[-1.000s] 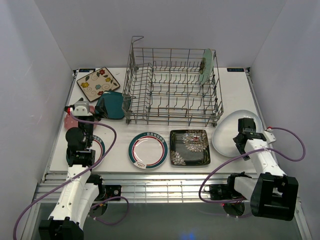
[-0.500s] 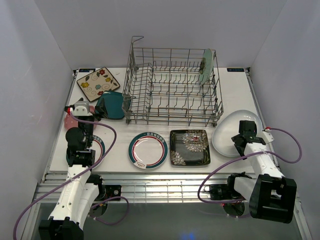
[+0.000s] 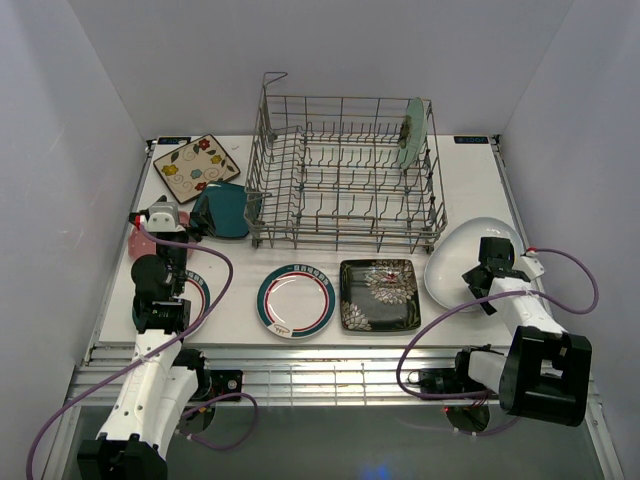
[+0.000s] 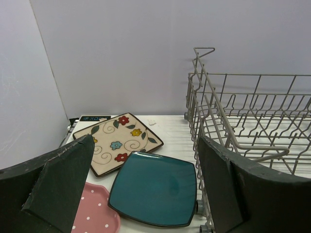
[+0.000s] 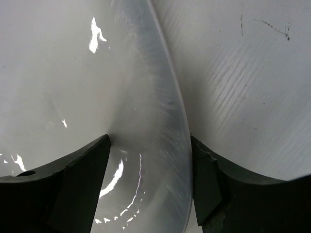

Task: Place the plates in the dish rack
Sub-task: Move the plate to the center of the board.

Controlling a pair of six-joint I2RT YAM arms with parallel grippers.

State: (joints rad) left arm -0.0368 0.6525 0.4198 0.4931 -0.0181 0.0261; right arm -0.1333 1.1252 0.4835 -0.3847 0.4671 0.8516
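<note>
The grey wire dish rack (image 3: pixel 345 170) (image 4: pixel 243 131) stands at the back, with a mint plate (image 3: pixel 412 132) upright in its right end. A plain white plate (image 3: pixel 455 260) (image 5: pixel 73 87) lies at the right. My right gripper (image 3: pixel 482 276) (image 5: pixel 150 141) is open and straddles its rim, one finger over the inside and one outside. My left gripper (image 3: pixel 166 216) (image 4: pixel 146 145) hangs wide open above the teal square plate (image 3: pixel 225 210) (image 4: pixel 155 187), holding nothing. Beside that lie the cream floral plate (image 3: pixel 196 167) (image 4: pixel 119 141) and the pink dotted plate (image 4: pixel 95 213).
At the front lie a green-rimmed round plate (image 3: pixel 296 300) and a black floral square plate (image 3: pixel 379 294). Another green-rimmed plate (image 3: pixel 197 300) is partly hidden under my left arm. White walls close in the table on three sides.
The right gripper has turned and shifted slightly along the white plate's rim, and its jaws have narrowed a little. The left arm has not moved.
</note>
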